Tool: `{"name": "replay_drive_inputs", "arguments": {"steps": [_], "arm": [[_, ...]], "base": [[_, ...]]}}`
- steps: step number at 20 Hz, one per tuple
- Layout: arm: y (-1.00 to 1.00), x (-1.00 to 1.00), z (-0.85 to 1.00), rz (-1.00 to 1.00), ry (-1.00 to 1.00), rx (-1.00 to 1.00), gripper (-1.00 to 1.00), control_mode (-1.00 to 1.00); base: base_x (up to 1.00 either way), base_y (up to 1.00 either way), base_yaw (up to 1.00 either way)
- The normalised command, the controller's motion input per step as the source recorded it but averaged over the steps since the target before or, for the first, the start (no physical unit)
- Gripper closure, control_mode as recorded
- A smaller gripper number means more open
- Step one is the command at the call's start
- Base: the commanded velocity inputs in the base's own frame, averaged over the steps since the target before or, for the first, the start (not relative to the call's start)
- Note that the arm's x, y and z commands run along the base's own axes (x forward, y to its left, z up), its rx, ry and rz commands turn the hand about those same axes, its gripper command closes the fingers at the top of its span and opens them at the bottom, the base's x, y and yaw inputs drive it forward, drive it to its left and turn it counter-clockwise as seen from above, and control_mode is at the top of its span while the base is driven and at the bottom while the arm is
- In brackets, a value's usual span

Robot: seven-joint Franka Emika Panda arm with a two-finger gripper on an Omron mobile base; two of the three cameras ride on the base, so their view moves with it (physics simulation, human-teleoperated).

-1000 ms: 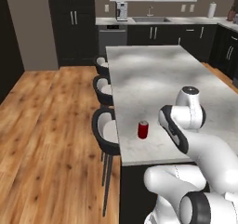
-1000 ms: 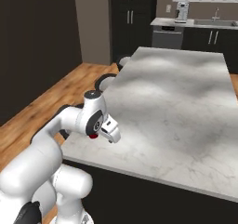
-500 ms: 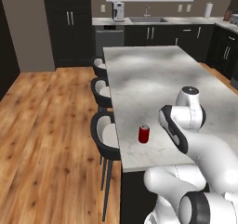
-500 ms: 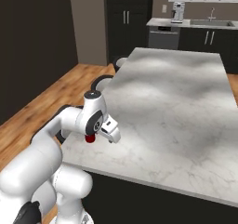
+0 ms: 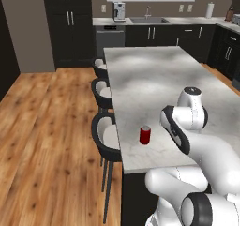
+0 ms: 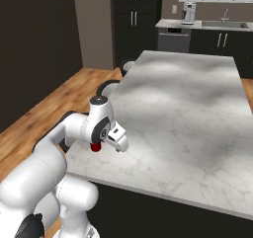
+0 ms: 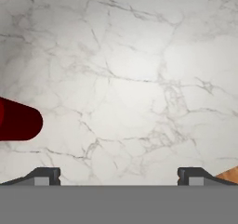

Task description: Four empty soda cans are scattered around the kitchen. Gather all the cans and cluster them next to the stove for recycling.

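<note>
One red soda can (image 5: 145,135) stands upright on the marble island (image 5: 150,79), close to its near left edge. In the right base view the can (image 6: 96,146) peeks out from behind my arm. In the hand view the same can (image 7: 18,121) lies at the left edge, to the side of my fingers and not between them. My gripper (image 7: 118,176) hovers over bare marble beside the can, open and holding nothing; it also shows as gripper (image 6: 120,146). The other cans and the stove are out of view.
Three black bar stools (image 5: 105,136) line the island's left side over the wood floor (image 5: 47,140). A back counter holds a sink (image 5: 145,19) and a coffee machine (image 5: 119,10). Dark cabinets (image 5: 70,23) stand at the back left.
The whole picture has shifted slightly, so the base has moved a little. The arm keeps its pose, and the can stays in place on the island.
</note>
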Motion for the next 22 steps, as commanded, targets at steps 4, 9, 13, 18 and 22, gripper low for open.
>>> {"name": "replay_drive_inputs", "arguments": {"steps": [4, 9, 13, 18, 22], "arm": [[0.00, 0.00, 0.00, 0.00, 0.00, 0.00, -1.00, 1.00], [0.00, 0.00, 0.00, 0.00, 0.00, 0.00, -1.00, 1.00], [0.00, 0.00, 0.00, 0.00, 0.00, 0.00, -1.00, -1.00], [0.12, 0.05, 0.08, 0.00, -0.06, -0.04, -1.00, -1.00], [0.31, 0.12, 0.17, 0.07, -0.07, -0.01, -1.00, -1.00]], "base": [[0.00, 0.00, 0.00], [0.00, 0.00, 0.00], [0.00, 0.00, 0.00], [0.00, 0.00, 0.00], [0.00, 0.00, 0.00]]}}
